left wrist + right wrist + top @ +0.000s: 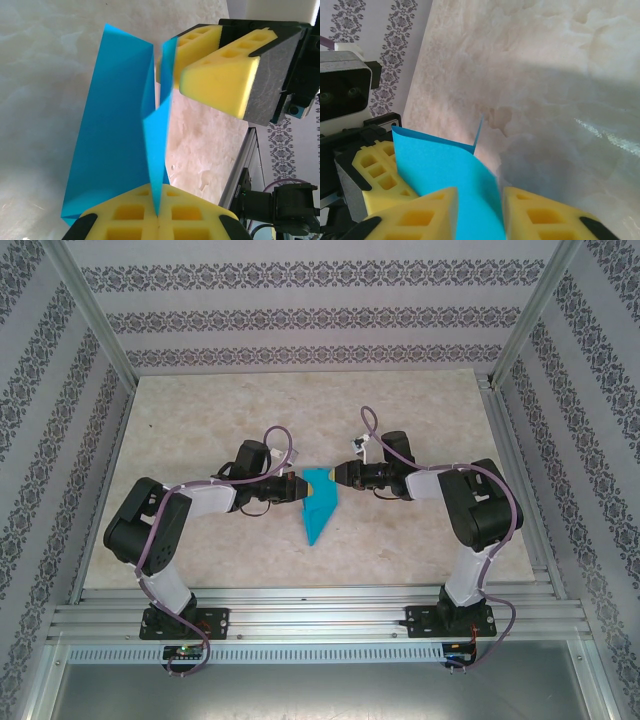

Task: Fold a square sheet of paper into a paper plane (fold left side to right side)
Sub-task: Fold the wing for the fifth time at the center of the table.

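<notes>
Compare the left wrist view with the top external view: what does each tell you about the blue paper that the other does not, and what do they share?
Left wrist view: the blue paper stands up in creased layers, one edge pinched between the shut yellow pads of the left gripper.
Top external view: the paper's whole outline, wide by the grippers and tapering to a point toward the near edge of the table.
Both: the right gripper meets the paper from the side opposite the left one.
</notes>
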You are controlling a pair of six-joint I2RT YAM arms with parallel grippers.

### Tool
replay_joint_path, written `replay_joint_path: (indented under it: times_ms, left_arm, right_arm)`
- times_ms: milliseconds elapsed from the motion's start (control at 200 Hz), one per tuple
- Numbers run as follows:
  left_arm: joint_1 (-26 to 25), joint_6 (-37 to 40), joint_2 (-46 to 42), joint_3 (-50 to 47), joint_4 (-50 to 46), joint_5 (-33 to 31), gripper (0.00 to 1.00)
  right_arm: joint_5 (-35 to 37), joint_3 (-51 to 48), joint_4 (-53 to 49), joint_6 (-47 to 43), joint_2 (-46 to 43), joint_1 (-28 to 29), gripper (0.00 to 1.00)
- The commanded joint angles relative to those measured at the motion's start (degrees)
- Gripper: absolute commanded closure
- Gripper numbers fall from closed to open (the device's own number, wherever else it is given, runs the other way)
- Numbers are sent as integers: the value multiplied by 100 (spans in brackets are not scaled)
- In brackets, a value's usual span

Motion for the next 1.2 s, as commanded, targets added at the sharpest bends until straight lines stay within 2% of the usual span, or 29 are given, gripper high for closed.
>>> replay_joint_path:
  times_ms: [0, 140, 225, 300, 380, 555, 679, 829, 1004, 1199]
  left_arm:
    - [55, 239, -7, 76, -16, -88, 100]
    - [56, 297, -3, 83, -186, -261, 96]
    - [55, 472, -146, 108, -503, -544, 82]
    - [57, 751, -410, 170, -1013, -965, 64]
    - [61, 1081, -799, 264, -1694, -1617, 51]
    - [-10, 1592, -1974, 216, -2767, -2811, 35]
    - [-504, 1909, -2721, 77, -3295, -3404, 32]
    - [-1363, 1879, -2959, -213, -3448, -3880, 32]
    - [-2102, 1752, -2425, -164, -3190, -4288, 32]
    - [-2350, 1866, -1563, 279, -3066, -4775, 30]
  right_arm:
    - [27, -50, -48, -134, -52, 39, 78]
    - [103, -35, -220, -110, -95, 33, 93]
    - [291, -14, -478, -87, -207, 42, 100]
    - [439, 15, -699, 31, -307, 51, 100]
    - [608, 56, -955, 212, -433, 89, 100]
    - [1032, 360, -1863, 319, -490, 243, 100]
    - [1192, 614, -2312, 563, -433, 265, 100]
    - [1274, 900, -2715, 817, -452, 296, 100]
    - [1422, 1327, -3298, 921, -392, 418, 100]
    - [1536, 1644, -3686, 1069, -264, 480, 100]
